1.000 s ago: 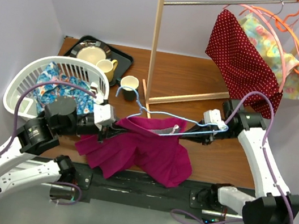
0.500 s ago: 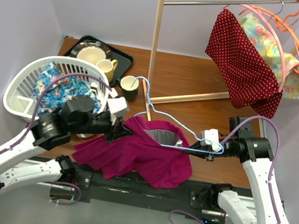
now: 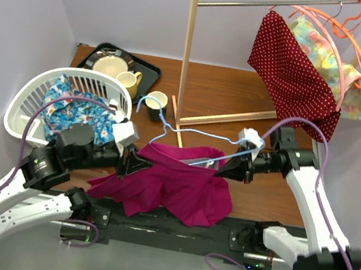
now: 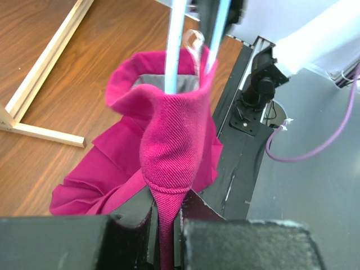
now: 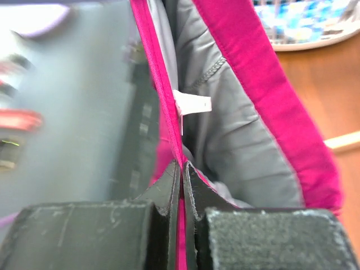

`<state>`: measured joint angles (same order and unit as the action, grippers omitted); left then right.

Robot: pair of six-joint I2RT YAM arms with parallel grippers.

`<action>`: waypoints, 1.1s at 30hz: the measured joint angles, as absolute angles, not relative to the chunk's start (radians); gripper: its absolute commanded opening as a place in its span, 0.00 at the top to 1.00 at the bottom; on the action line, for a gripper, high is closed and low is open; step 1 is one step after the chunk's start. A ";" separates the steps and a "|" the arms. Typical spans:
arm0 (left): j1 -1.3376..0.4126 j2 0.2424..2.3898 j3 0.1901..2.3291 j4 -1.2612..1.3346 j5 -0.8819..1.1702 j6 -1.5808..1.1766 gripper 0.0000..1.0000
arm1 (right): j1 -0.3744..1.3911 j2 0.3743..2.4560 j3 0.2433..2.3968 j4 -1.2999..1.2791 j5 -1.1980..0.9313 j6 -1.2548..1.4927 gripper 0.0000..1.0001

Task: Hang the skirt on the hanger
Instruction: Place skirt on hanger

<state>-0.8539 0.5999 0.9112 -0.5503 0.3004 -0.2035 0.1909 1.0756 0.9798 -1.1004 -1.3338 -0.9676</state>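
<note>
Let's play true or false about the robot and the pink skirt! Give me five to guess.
1. Both grippers pinch the skirt. True: the left gripper and the right gripper each clamp its cloth.
2. The skirt hangs on the rack. False: it hangs from both grippers over the table; a red dotted cloth hangs on the rack.
3. The basket holds a blue flowery cloth. True.
4. The mug sits in the basket. False: it sits on the black tray.
5. The hanger at the skirt is blue. True.
</note>
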 measured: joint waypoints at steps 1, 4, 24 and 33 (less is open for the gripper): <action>-0.853 0.570 0.884 -0.539 0.307 -0.204 1.00 | 0.191 1.131 1.001 -1.142 -1.362 -0.995 1.00; -0.851 0.500 0.828 -0.524 0.317 -0.208 1.00 | 0.194 1.292 1.085 -1.245 -1.425 -1.120 1.00; -0.844 0.332 0.692 -0.473 0.177 -0.296 1.00 | 0.183 1.383 1.085 -1.368 -1.538 -1.441 1.00; -0.845 0.575 0.862 -0.506 0.313 -0.241 1.00 | 0.096 0.895 1.018 -1.070 -1.206 -1.146 1.00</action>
